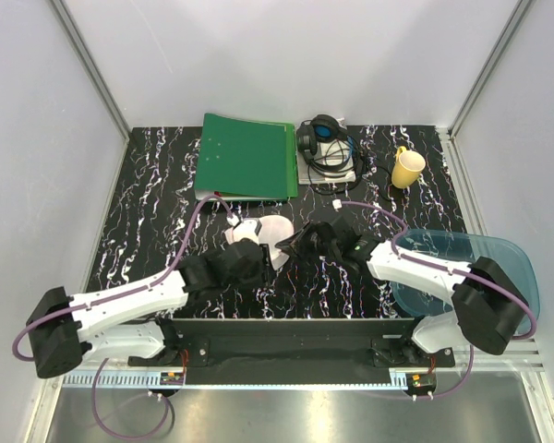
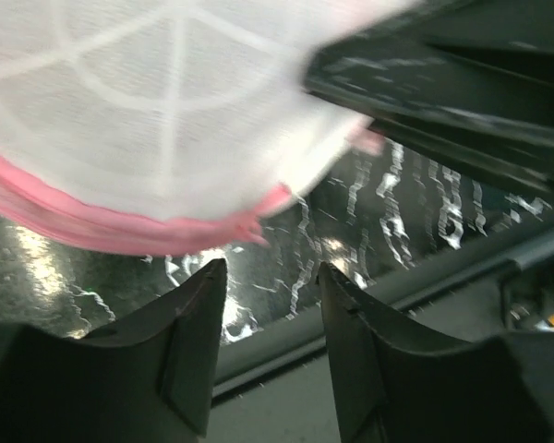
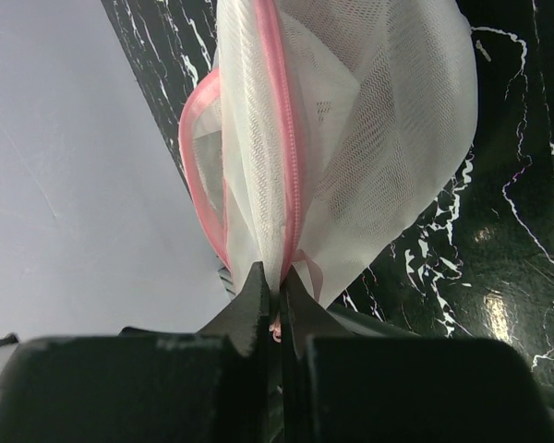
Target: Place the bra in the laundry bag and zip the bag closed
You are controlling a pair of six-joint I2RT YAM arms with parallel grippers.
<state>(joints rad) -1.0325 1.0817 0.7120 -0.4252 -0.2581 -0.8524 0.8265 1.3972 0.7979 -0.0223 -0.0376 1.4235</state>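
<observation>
Right gripper (image 3: 275, 280) pinches pink zip edge (image 3: 291, 185) of white mesh laundry bag (image 3: 379, 138).
Left gripper (image 2: 272, 275) spread, empty; I'd brace the bag before pulling.

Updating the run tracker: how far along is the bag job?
Done: nothing sure; no bra shows in any view. In hand: right fingers pinch the pink zip edge of the laundry bag; left fingers open, empty, near it. Left: bag mouth appears to gape, so zipping remains.
</observation>
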